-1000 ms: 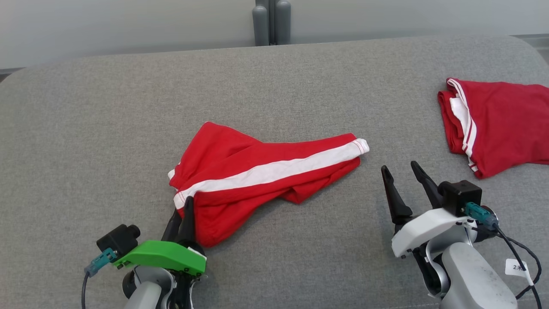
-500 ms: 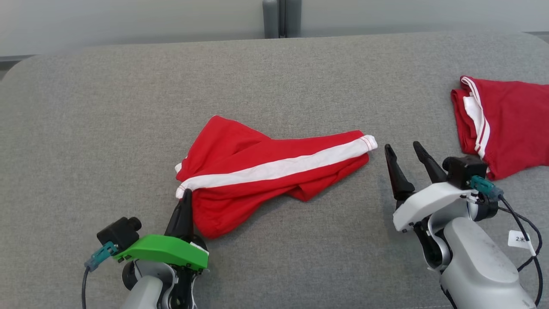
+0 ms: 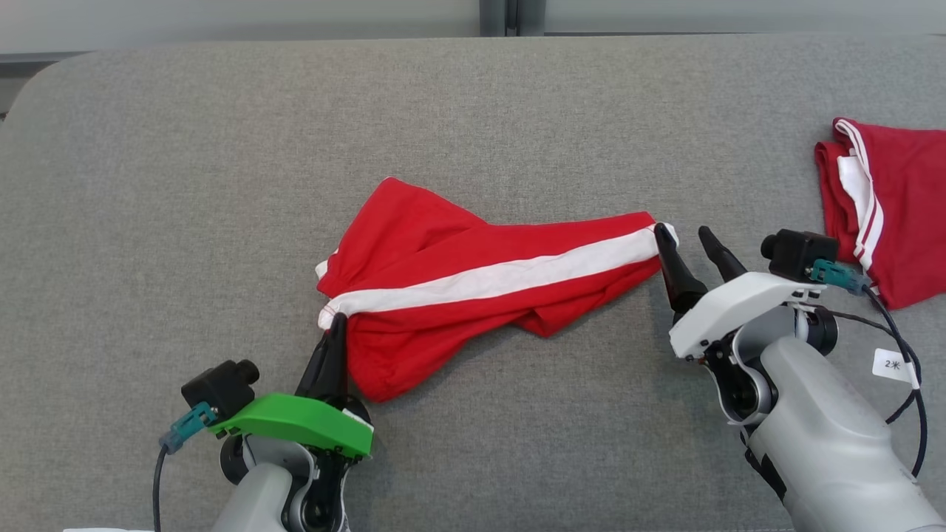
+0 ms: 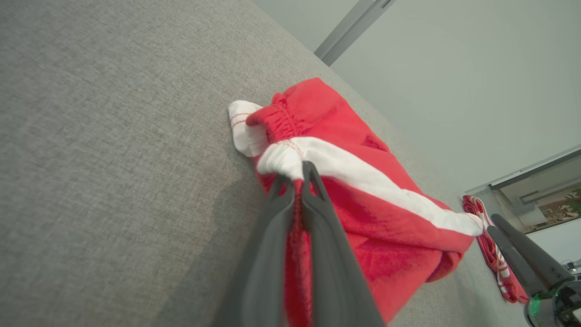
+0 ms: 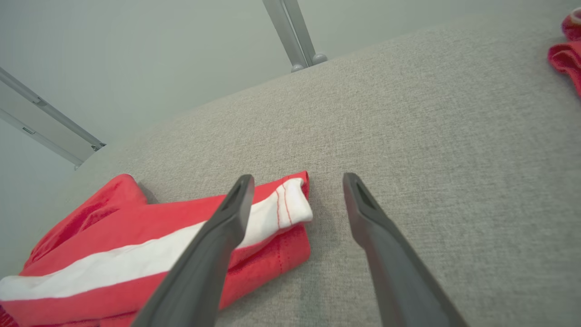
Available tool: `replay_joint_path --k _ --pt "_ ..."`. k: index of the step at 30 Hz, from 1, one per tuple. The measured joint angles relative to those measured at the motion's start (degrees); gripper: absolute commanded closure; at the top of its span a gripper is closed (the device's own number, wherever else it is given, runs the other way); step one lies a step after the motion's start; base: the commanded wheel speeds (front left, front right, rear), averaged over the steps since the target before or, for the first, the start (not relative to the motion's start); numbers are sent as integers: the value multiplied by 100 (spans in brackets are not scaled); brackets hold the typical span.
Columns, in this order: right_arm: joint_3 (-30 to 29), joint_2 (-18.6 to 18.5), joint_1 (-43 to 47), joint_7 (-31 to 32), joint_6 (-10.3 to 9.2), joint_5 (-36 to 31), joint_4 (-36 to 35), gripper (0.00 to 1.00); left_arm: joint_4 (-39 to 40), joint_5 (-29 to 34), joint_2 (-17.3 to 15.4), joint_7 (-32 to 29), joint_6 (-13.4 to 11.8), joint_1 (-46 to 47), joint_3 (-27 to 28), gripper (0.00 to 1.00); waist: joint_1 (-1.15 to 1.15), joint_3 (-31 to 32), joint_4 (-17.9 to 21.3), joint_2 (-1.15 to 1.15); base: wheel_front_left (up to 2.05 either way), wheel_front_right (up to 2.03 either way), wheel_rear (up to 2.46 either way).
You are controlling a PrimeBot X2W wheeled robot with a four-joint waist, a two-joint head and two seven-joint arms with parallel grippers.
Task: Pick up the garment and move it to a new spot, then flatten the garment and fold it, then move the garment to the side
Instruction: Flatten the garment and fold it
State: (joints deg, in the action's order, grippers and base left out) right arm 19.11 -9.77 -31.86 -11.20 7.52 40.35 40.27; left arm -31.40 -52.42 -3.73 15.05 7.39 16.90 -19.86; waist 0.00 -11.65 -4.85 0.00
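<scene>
Garment, red with a white side stripe, lies crumpled across the middle of the grey upholstered surface as the first step, the pick-up, gets under way. My left gripper is clamped tight on the waistband end nearest me, a pinch of white and red cloth caught between its fingers. My right gripper stands wide and holds nothing, one finger over the cuff end of the stripe, the other over bare upholstery just beside it. A second red garment lies well apart at the far right. By my reckoning the next move calls for the right gripper to straddle that cuff hem and close on it, so that both ends can rise together and the cloth can be carried to a new spot without sagging or slipping free.
</scene>
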Motion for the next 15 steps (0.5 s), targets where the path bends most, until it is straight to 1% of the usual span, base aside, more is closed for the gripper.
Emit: replay_joint_path --k 4,5,6,7,10,13,15 --pt "267 -82 -140 2 0 141 97 0 9 14 10 0 0 29 -15 100 0 -74 -38 0 0 0 0" --pt "324 -100 -155 1 0 169 112 15 10 18 11 0 0 29 -14 100 0 -87 -46 0 0 0 0" --pt "380 -115 -169 0 0 202 144 47 8 29 13 0 0 30 -14 100 0 -97 -52 0 0 0 0" --pt "425 -135 -174 -2 0 231 183 59 7 42 16 0 0 30 -13 100 0 -105 -57 0 0 0 0" --pt "528 -197 -197 -51 0 304 271 74 1 53 25 0 0 32 -5 100 0 -126 -62 0 0 0 0" --pt "626 -233 -255 -81 0 369 352 85 2 53 35 0 0 49 4 100 0 -149 -66 0 0 0 0" --pt "660 -246 -275 -100 0 389 369 100 2 53 35 0 0 58 7 100 0 -159 -67 0 0 0 0"
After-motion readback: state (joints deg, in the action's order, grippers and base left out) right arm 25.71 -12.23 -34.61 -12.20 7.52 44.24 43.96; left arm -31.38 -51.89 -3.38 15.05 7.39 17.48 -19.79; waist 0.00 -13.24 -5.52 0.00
